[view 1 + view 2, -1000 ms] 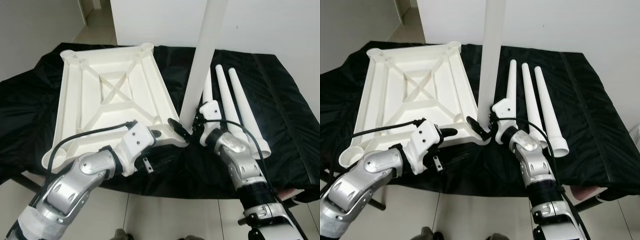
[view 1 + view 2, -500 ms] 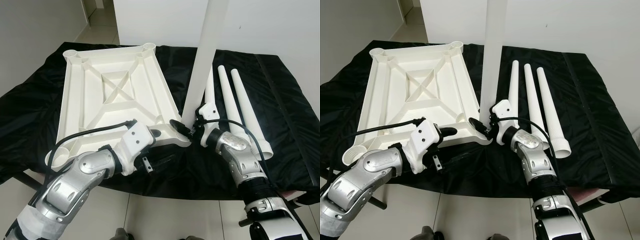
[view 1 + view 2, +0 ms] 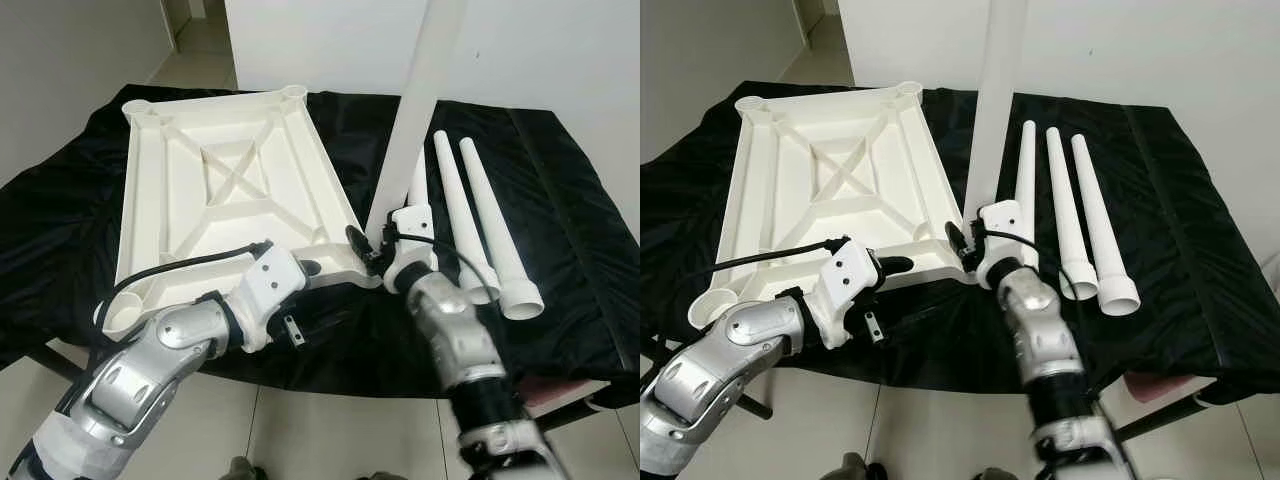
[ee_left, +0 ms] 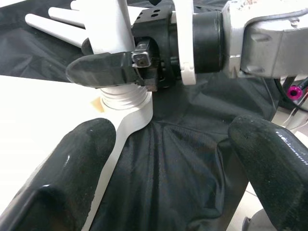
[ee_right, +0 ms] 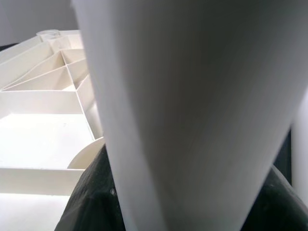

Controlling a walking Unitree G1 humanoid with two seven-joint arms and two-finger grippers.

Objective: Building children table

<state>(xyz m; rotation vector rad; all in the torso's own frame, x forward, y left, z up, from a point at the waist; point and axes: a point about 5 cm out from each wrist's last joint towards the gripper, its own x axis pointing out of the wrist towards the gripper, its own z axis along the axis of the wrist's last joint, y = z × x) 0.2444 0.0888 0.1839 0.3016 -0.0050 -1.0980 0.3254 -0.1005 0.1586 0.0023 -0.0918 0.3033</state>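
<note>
On the black cloth [image 3: 560, 180] covering the work surface, the white tabletop [image 3: 215, 190] lies upside down, ribs up, toward the robot's left. At its near right corner a white leg [image 3: 415, 110] stands upright, its threaded base seated in the corner socket [image 4: 126, 103]. The right gripper [image 3: 372, 250] is clamped around that leg low down, one black finger [image 4: 103, 68] crossing just above the threads. Three more legs [image 3: 1075, 215] lie side by side on the cloth to the right. The left gripper [image 4: 163, 139] hovers with fingers spread wide and empty, one finger over the tabletop's corner edge, the other over bare cloth.
</note>
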